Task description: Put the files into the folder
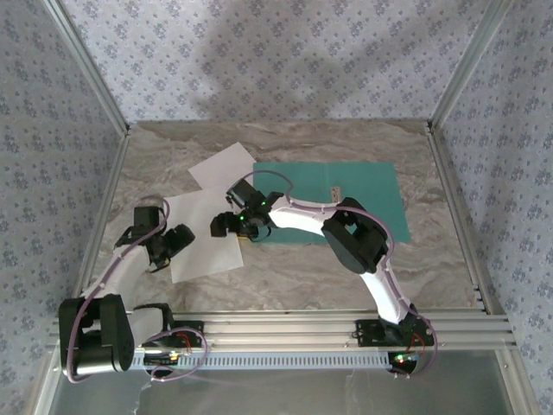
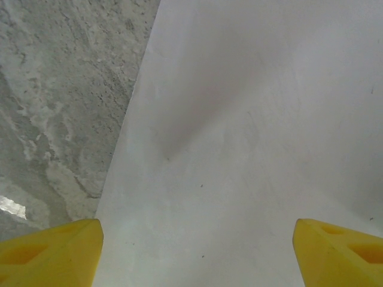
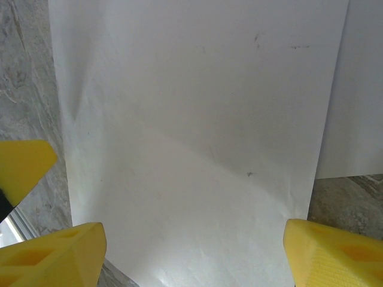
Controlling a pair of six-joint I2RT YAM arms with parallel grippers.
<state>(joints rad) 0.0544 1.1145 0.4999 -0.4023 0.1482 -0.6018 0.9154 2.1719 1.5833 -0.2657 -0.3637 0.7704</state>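
The step in hand looks to be the pickup of the nearer sheet. It lies flat on the table to the left of the folder, with its right edge close by the folder's near-left corner. The farther sheet lies tilted beyond it, one corner meeting the folder's far-left corner. The teal folder appears to lie open in the middle of the table, a small clip near its centre. The left gripper hovers over the nearer sheet's left edge with its jaws spread wide and empty. Its wrist view shows one finger above bare marble and the other above paper. The right gripper hangs over the same sheet's right part, also wide and empty, its fingers spanning only part of the sheet's short side. Paper this thin on a hard top probably offers no edge to pinch. A good approach would be to press one fingertip down and draw the jaws together slowly, so that a ridge rises between them. The other arm should keep the sheet from sliding into the folder or the farther sheet. Squeezing too fast risks a crease.
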